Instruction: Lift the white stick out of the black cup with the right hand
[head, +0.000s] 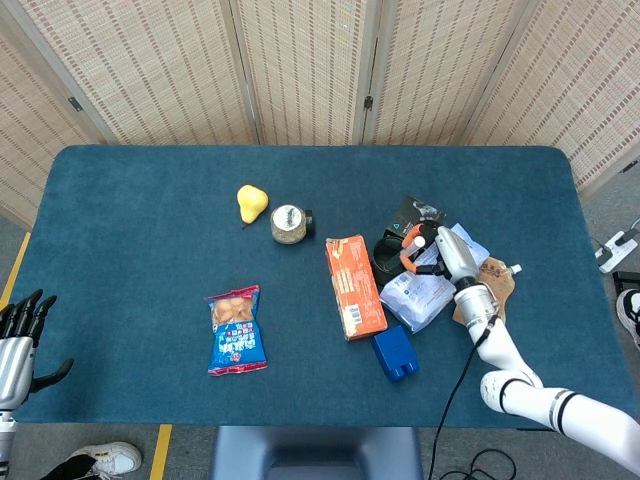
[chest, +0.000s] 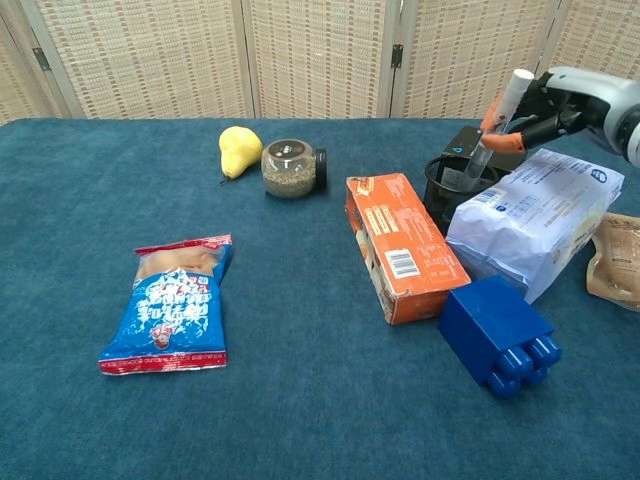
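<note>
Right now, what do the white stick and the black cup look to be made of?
White stick: smooth pale tube, partly see-through lower down, so probably plastic or glass. Black cup: dark perforated wall with light showing through, likely metal or plastic mesh, matte. The right hand holds the stick.

White stick (chest: 497, 120) stands tilted in black cup (chest: 452, 190).

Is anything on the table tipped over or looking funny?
Yes. The glass jar lies on its side next to the yellow pear. The white stick leans at a slant in the black cup, held by the right hand. Nothing looks spilled.
</note>
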